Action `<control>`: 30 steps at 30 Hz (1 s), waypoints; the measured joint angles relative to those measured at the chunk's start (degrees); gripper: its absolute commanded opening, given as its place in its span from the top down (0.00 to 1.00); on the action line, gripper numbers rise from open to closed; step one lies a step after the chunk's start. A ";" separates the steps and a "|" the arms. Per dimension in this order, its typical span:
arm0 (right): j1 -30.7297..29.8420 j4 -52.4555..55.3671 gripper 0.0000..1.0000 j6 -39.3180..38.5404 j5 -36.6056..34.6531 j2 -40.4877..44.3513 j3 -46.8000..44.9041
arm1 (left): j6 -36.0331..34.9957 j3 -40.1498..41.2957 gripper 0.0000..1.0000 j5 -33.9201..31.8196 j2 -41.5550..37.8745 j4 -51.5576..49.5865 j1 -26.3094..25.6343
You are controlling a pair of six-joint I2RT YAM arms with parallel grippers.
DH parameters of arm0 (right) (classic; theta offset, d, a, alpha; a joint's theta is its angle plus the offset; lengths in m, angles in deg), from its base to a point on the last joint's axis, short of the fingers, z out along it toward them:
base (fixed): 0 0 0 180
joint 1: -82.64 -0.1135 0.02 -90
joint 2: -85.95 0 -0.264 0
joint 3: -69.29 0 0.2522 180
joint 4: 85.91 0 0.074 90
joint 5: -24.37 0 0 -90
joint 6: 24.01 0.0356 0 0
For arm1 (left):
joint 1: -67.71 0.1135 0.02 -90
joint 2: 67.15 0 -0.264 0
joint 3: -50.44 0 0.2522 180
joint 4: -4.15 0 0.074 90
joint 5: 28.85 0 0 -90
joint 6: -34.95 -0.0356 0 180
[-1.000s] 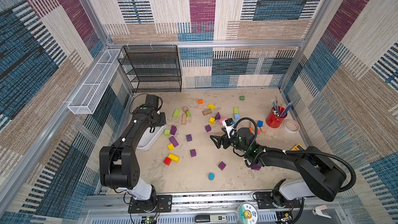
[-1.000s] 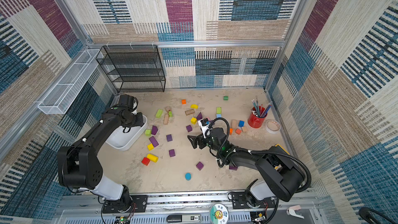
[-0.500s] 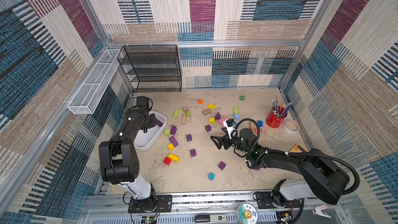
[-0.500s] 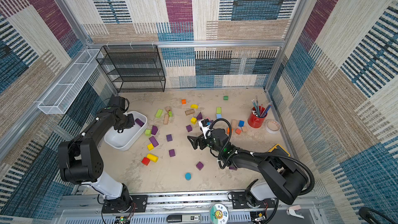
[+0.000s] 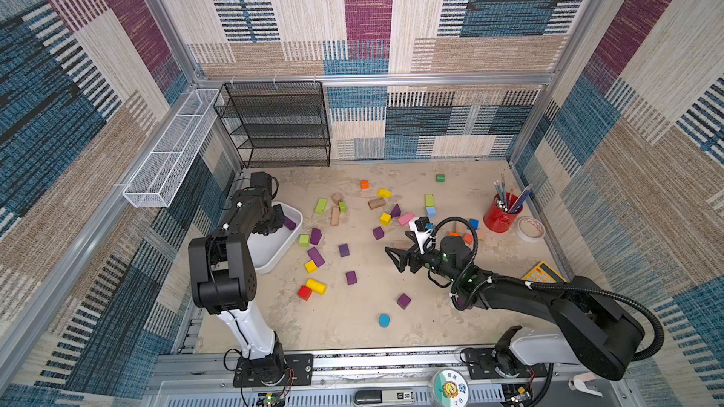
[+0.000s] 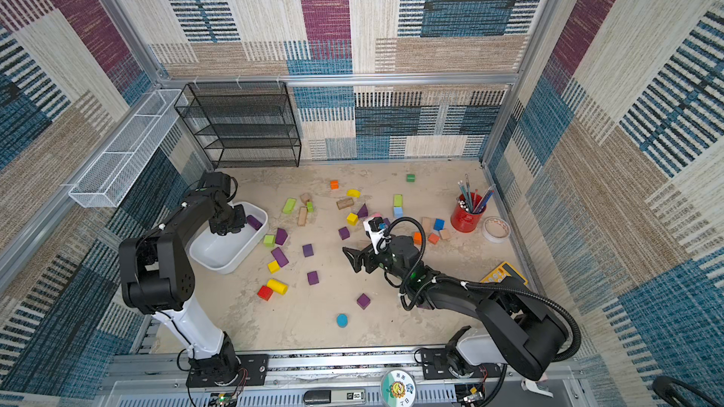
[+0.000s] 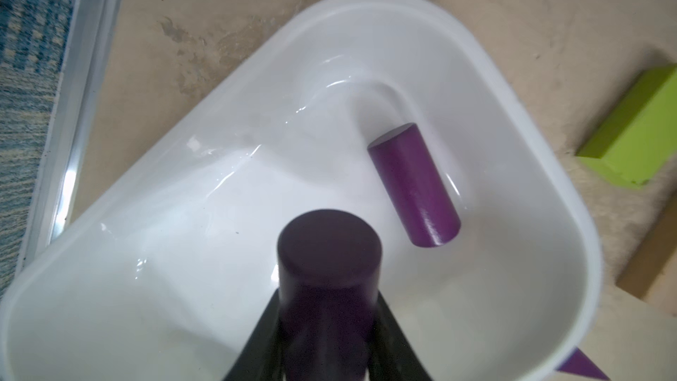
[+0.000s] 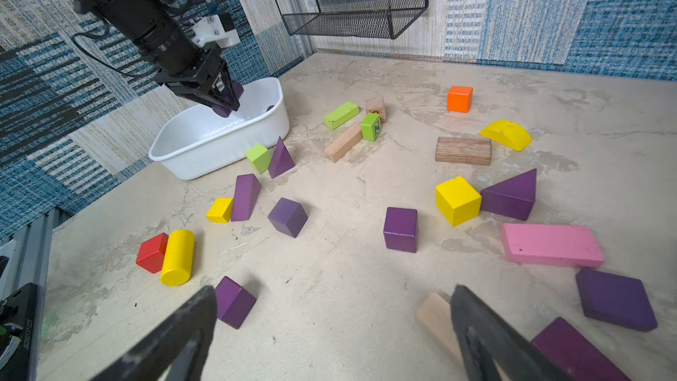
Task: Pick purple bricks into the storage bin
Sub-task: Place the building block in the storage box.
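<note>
1. The left jaws were clamped on a purple cylinder (image 7: pixel 328 269), pinching its sides. Its flat end faced the wrist camera and its long axis ran roughly along the fingers.
2. That cylinder hung over the inside of the storage bin (image 7: pixel 513 111), with white floor beneath it. I judged that only the release was left, and a straight drop should land within the walls.
3. A second purple cylinder (image 7: pixel 414 185) lay on its side on the bin floor, near one end wall and apart from the held one.
4. The right jaws stood wide open and empty, low over the middle of the desk (image 5: pixel 352 326). A purple cube (image 8: pixel 234 302) sat just beside one finger, and a plain wooden block (image 8: pixel 436 317) showed between the fingers.
5. More purple bricks (image 8: pixel 400 229) lay loose on the desk. The right arm (image 5: pixel 509 295) was nearer those and the left arm (image 5: pixel 239 225) nearer the bin.
6. In both top views the left arm hid the held cylinder, so only the lying one showed. The left wrist view gave the grip. The right wrist view gave a side look, with the load hanging over the bin's far end.
</note>
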 measured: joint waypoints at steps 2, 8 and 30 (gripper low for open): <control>0.00 -0.15 0.01 0.00 0.07 0.00 0.00 | 0.00 -0.81 0.74 -0.22 1.92 -0.04 0.02; 0.00 -0.46 0.01 0.02 0.35 -0.20 0.00 | -0.02 -3.67 0.73 -0.98 6.16 -0.83 0.00; 0.00 -1.05 0.01 -0.17 0.48 -1.40 0.28 | -0.94 -8.28 0.62 -3.19 12.35 -2.73 0.00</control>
